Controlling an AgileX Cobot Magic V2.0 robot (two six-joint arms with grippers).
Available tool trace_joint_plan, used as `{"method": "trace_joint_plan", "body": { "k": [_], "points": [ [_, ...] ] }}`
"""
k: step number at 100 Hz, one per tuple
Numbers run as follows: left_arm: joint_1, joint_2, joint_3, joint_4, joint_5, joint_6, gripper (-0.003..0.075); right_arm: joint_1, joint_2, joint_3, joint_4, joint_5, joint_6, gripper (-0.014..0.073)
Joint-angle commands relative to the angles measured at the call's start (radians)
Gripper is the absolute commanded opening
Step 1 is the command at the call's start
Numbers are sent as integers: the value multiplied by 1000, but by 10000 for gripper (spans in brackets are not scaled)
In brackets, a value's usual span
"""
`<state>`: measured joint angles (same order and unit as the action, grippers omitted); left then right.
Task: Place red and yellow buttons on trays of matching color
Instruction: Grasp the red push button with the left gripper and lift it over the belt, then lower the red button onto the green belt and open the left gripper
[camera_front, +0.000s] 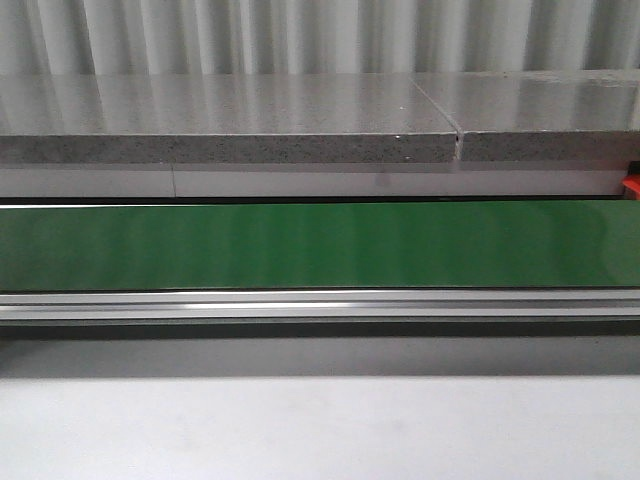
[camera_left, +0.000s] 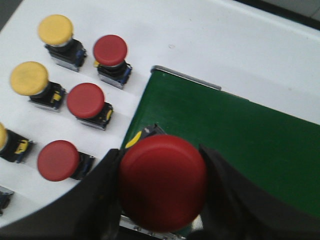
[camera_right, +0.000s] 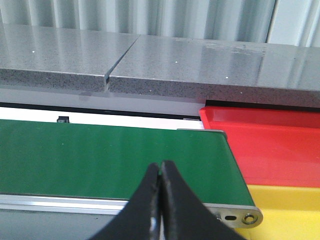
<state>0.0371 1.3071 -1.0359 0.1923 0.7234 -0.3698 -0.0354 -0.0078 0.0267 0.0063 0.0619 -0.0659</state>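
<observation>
The left claw (camera_left: 162, 200) grips a red push button (camera_left: 162, 182) at the lower centre of its wrist view, above the near end of the green conveyor belt (camera_left: 240, 135). More red and yellow buttons sit on the white bench (camera_left: 240, 45) at left. The right claw (camera_right: 160, 200), fingers pressed together and empty, hangs by the red tray (camera_right: 270, 140) and yellow tray (camera_right: 285, 210).

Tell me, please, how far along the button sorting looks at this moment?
Nothing looks sorted yet: what shows of the red tray and yellow tray is bare. In hand, the left gripper holds a red button over the green belt. Several loose buttons remain; the right gripper is shut, empty.
</observation>
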Motion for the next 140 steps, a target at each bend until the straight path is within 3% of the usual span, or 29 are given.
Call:
{"method": "trace_joint_plan", "body": {
  "k": [1, 49, 58, 73, 82, 140],
  "points": [
    [-33, 28, -57, 6, -42, 10, -21, 1, -14, -14, -12, -78, 0, -69],
    [-50, 158, -65, 6, -54, 20, 9, 1, -14, -14, -12, -78, 0, -69],
    [-50, 158, -65, -2, -54, 66, 142, 1, -14, -14, -12, -78, 0, -69],
    [-50, 158, -65, -42, -54, 110, 532, 1, -14, -14, -12, -78, 0, -69],
    [-50, 158, -65, -42, -50, 110, 634, 1, -14, -14, -12, -78, 0, -69],
    [-50, -53, -111, -63, -45, 109, 531, 1, -14, -14, -12, -78, 0, -69]
  ]
}}
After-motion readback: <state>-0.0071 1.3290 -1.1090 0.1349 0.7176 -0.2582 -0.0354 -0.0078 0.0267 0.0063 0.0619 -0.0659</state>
